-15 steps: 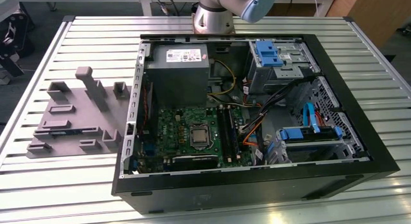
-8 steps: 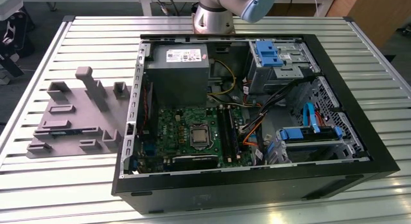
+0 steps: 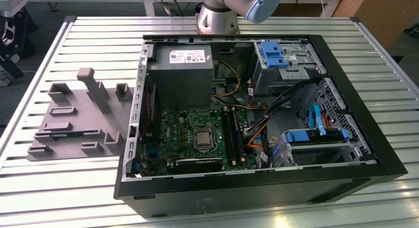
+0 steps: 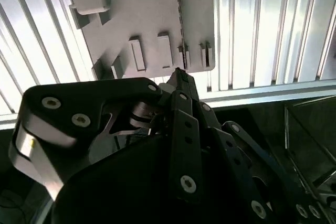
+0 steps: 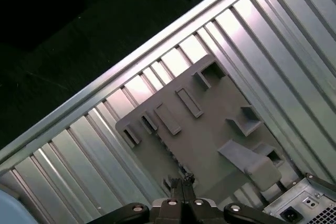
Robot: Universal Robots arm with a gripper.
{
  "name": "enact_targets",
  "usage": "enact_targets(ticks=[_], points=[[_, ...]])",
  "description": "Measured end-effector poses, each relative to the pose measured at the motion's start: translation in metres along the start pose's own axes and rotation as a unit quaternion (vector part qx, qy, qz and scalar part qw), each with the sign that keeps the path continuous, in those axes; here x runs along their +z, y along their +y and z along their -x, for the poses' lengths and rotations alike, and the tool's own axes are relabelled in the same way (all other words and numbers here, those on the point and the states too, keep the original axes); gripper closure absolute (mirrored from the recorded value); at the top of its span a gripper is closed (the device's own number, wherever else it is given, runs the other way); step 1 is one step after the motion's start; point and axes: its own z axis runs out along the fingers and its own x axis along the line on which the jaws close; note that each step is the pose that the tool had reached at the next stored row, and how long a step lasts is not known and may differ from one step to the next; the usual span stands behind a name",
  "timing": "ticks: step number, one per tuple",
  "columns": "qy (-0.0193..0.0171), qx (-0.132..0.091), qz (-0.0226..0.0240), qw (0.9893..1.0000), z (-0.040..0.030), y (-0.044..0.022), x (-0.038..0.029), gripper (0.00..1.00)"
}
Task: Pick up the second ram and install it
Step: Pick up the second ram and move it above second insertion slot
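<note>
The second ram (image 3: 66, 135) is a thin greenish strip standing on edge in a slot of the grey holder plate (image 3: 78, 115), on the exterior view's left of the open computer case (image 3: 262, 115). In the second wrist view the ram (image 4: 181, 22) shows as a thin dark line across the holder plate (image 4: 152, 19). My gripper (image 4: 178, 74) hangs high above the plate's edge with its fingertips together and nothing between them. In the first wrist view the gripper (image 5: 181, 181) points down at the holder plate (image 5: 210, 129). Long black memory slots (image 3: 232, 132) run beside the processor socket on the motherboard.
The plate carries several grey blocks and a tall post (image 3: 91, 86). Inside the case sit the power supply (image 3: 180, 71), blue drive brackets (image 3: 272, 54) and loose cables (image 3: 262, 125). The arm's base (image 3: 216, 17) stands behind the case. The slatted metal table (image 3: 65, 189) ends at a rail (image 5: 105, 87).
</note>
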Motion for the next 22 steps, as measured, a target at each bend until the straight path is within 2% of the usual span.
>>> enact_targets(ticks=[5,8,11,14,17,19,22], points=[[0.0005,-0.038,0.0005,0.9993,-0.0001,0.0002,0.0005,0.89],[0.0008,-0.06,0.0007,0.9982,-0.0002,0.0003,0.0007,0.89],[0.0011,-0.083,0.0009,0.9965,-0.0003,0.0003,0.001,0.89],[0.0015,-0.108,0.0012,0.9941,-0.0003,0.0004,0.0013,0.89],[0.0018,-0.134,0.0015,0.9909,-0.0004,0.0004,0.0017,0.89],[0.0019,-0.152,0.0017,0.9884,-0.0004,0.0005,0.002,0.89],[0.0022,-0.179,0.0021,0.9838,-0.0004,0.0005,0.0025,0.89]])
